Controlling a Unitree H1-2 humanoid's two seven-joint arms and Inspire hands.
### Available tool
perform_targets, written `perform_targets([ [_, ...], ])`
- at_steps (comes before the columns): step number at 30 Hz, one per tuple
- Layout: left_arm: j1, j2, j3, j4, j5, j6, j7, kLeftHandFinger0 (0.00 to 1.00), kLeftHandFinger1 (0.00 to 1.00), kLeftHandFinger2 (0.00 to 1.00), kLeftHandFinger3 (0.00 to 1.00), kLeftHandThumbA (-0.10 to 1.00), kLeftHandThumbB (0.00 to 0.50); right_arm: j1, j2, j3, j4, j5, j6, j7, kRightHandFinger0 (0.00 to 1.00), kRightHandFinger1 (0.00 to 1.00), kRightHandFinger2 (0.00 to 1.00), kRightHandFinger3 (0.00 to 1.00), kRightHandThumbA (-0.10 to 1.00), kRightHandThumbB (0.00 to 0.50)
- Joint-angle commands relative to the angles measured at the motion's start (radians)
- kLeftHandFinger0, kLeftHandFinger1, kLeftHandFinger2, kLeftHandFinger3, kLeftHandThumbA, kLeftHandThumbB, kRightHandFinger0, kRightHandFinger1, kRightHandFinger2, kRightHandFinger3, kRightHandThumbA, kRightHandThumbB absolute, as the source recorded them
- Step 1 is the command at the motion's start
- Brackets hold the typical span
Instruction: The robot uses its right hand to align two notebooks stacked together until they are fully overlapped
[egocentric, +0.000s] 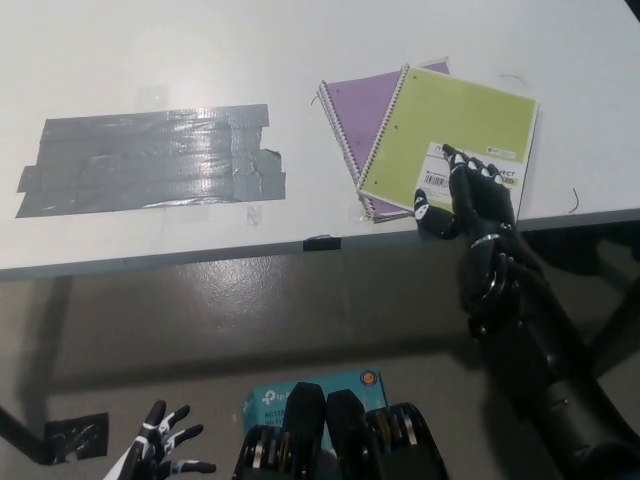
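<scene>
Notebooks lie stacked askew near the worktop (150, 60) front edge: green notebook (455, 125) atop purple notebook (355, 105). Right hand (470, 195) rests flat on the green cover's lower corner, fingers extended, grasping nothing. Left hand (160, 450) hangs low, fingers spread.

Black right arm reaching up from bottom right, right hand (470, 195) laid flat, palm down, fingers spread and extended forward. White left hand (160, 452) low at lower left, resting, fingers splayed apart, nothing in its grasp.
</scene>
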Motion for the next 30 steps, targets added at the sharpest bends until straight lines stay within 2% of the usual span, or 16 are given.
perform_targets([
  [1, -0.003, -0.002, 0.011, -0.016, 0.012, -0.029, -0.04, 0.57, 0.64, 0.93, 1.0, 1.0, 0.5, 0.081, -0.036, 0.067, 0.02, 0.095, -0.013, 0.249, 1.0, 1.0, 1.0, 1.0, 1.0, 0.369],
  [2, -0.002, -0.002, 0.014, -0.017, 0.003, -0.029, -0.046, 0.63, 0.67, 0.94, 1.0, 1.0, 0.5, 0.079, -0.059, 0.1, -0.001, 0.086, -0.016, 0.293, 1.0, 1.0, 1.0, 1.0, 1.0, 0.415],
  [3, -0.002, -0.003, 0.015, -0.018, 0.001, -0.027, -0.047, 0.63, 0.67, 0.94, 1.0, 1.0, 0.5, 0.079, -0.066, 0.11, -0.006, 0.086, -0.018, 0.301, 1.0, 1.0, 1.0, 1.0, 1.0, 0.431],
  [9, -0.007, 0.003, 0.017, -0.013, 0.007, -0.027, -0.052, 0.61, 0.66, 0.92, 1.0, 1.0, 0.5, 0.048, -0.143, 0.221, 0.005, 0.05, -0.095, 0.372, 1.0, 1.0, 1.0, 1.0, 1.0, 0.497],
  [20, -0.005, 0.001, 0.021, -0.007, -0.005, -0.033, -0.063, 0.62, 0.68, 0.94, 1.0, 1.0, 0.5, 0.015, -0.22, 0.306, 0.041, 0.04, -0.163, 0.398, 1.0, 1.0, 1.0, 1.0, 1.0, 0.5],
  [22, -0.005, 0.003, 0.02, -0.005, -0.002, -0.036, -0.065, 0.64, 0.7, 0.94, 1.0, 1.0, 0.5, -0.002, -0.237, 0.329, 0.054, 0.02, -0.176, 0.398, 1.0, 1.0, 1.0, 1.0, 1.0, 0.488],
  [23, -0.001, 0.002, 0.018, -0.007, 0.001, -0.037, -0.066, 0.64, 0.7, 0.94, 1.0, 1.0, 0.5, 0.004, -0.251, 0.337, 0.046, 0.017, -0.193, 0.391, 1.0, 1.0, 1.0, 1.0, 1.0, 0.456],
  [24, 0.0, 0.001, 0.017, -0.005, 0.001, -0.038, -0.068, 0.63, 0.68, 0.92, 1.0, 1.0, 0.5, 0.006, -0.257, 0.344, 0.046, 0.016, -0.197, 0.391, 1.0, 1.0, 1.0, 1.0, 1.0, 0.446],
  [26, 0.002, 0.0, 0.019, -0.001, -0.001, -0.047, -0.075, 0.62, 0.67, 0.93, 1.0, 1.0, 0.5, 0.004, -0.273, 0.358, 0.064, 0.014, -0.232, 0.379, 1.0, 1.0, 1.0, 1.0, 1.0, 0.456],
  [29, 0.001, 0.001, 0.021, -0.006, 0.001, -0.039, -0.073, 0.62, 0.68, 0.94, 1.0, 1.0, 0.5, -0.002, -0.31, 0.401, 0.064, -0.019, -0.251, 0.391, 1.0, 1.0, 1.0, 1.0, 1.0, 0.433],
  [30, 0.001, 0.003, 0.02, -0.007, 0.003, -0.04, -0.076, 0.62, 0.72, 0.96, 1.0, 1.0, 0.5, -0.002, -0.318, 0.407, 0.064, -0.018, -0.258, 0.388, 1.0, 1.0, 1.0, 1.0, 1.0, 0.439],
])
